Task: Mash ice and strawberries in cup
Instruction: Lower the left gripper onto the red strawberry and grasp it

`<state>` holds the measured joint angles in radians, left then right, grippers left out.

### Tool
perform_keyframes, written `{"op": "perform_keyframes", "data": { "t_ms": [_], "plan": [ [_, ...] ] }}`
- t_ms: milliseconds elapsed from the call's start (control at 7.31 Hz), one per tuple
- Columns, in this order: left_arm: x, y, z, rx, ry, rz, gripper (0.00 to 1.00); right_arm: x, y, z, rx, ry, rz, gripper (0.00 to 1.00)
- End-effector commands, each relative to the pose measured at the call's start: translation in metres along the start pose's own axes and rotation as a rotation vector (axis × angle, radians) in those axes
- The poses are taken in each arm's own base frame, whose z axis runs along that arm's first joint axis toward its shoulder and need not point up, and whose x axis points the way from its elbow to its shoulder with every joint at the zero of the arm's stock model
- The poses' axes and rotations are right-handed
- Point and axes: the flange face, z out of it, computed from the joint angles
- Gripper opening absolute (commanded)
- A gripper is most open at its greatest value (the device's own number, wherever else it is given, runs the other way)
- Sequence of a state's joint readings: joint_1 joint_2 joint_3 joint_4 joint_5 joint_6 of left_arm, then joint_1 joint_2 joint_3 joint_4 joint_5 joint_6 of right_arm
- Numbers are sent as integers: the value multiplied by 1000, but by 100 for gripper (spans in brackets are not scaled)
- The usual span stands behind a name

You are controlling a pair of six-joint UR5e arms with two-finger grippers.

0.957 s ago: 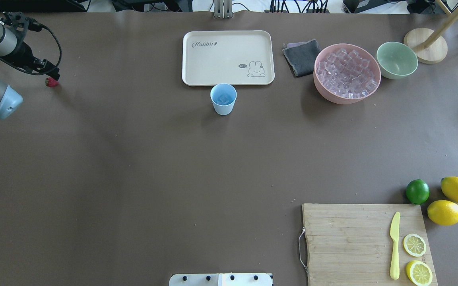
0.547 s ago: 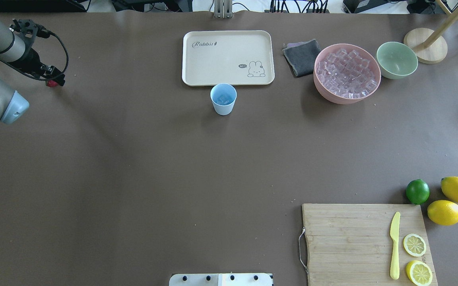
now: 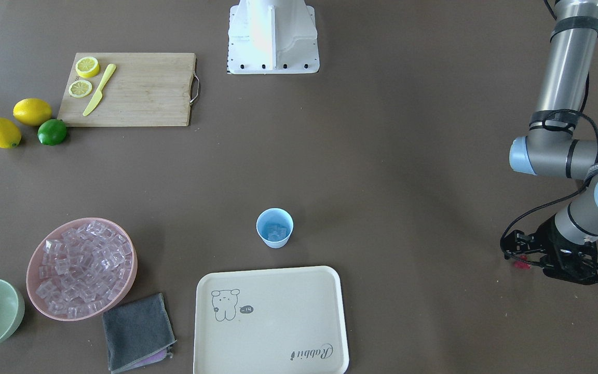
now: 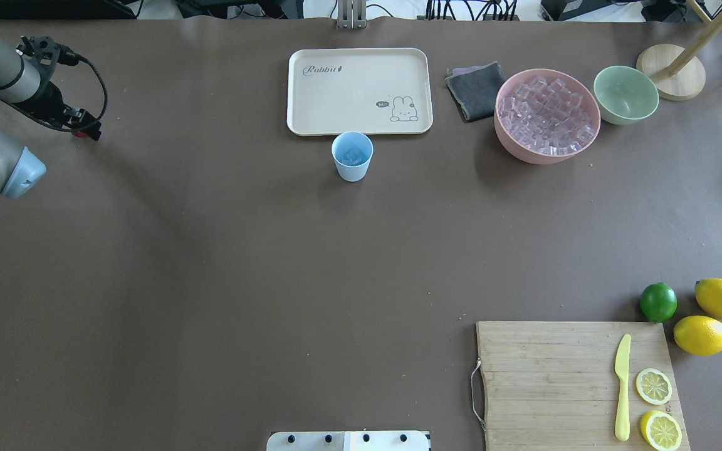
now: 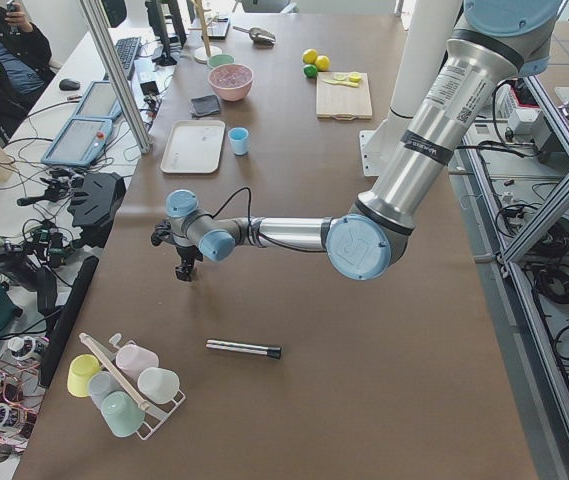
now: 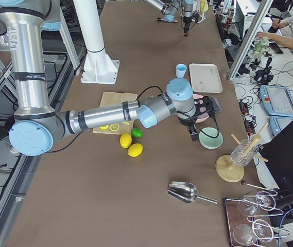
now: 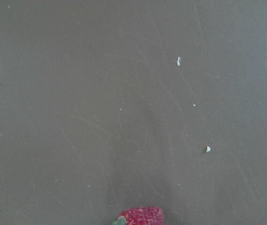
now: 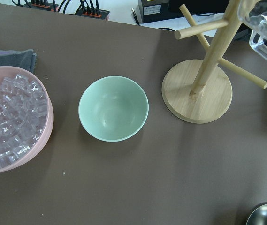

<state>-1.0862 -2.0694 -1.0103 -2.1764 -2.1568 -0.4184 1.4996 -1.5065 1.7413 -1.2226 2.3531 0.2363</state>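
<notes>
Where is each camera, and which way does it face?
Front-facing: across table, facing white base; left arm at right.
Overhead: behind base, looking down; left arm at left.
Exterior left: table's end; left arm near.
Exterior right: opposite end; right arm near.
Left wrist: down on small red strawberry.
Right wrist: down on pale-green bowl.
First two share small light-blue cup.

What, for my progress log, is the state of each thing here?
cup: upright, ice inside, no strawberry
strawberry: whole, lying on the table, outside the cup
pink bowl: upright, heaped with ice
green bowl: upright, empty
tray: empty
left gripper: low by the strawberry; fingers open or shut, cannot tell
right gripper: near the green bowl; cannot tell
</notes>
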Motion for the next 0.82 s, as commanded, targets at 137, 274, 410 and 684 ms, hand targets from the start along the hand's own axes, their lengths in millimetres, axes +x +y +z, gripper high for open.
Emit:
{"op": "perform_keyframes", "data": {
  "t_ms": [137,274,410,684],
  "plan": [
    [-2,-1,0,-1,-2,-8,55,-1,2,-2,2,0,-2,100],
    [-5,-1,0,-2,-4,-12,43,-1,3,-2,2,1,-1,100],
    [-8,-1,-1,-2,-6,-27,27,-1,3,-1,0,1,0,100],
    [-1,-10,-7,11,-1,-69,0,-1,1,-1,1,1,-2,100]
  ]
}}
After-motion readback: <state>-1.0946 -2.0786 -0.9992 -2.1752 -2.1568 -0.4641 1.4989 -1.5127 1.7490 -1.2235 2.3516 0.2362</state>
